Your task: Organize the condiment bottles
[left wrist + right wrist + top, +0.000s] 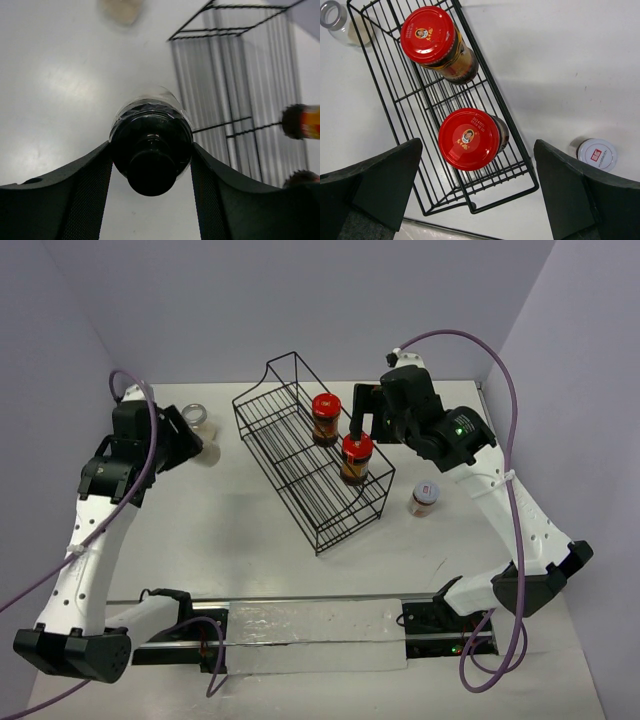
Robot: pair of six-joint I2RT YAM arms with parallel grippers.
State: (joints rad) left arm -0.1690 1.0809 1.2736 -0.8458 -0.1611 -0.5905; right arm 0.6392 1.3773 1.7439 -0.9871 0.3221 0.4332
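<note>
- My left claw (151, 155) pinched the clear black-capped glass jar (150, 120), left of the black wire rack (300, 455)
- My right claw (477, 147) hung spread wide over one red-lidded brown-filled jar (468, 138); the other red-lidded jar (430, 35) stood beside it in the rack
- The white-lidded jar (424, 497) stood right of the rack; the clear pale-filled jar (195, 418), by my left claw
</note>
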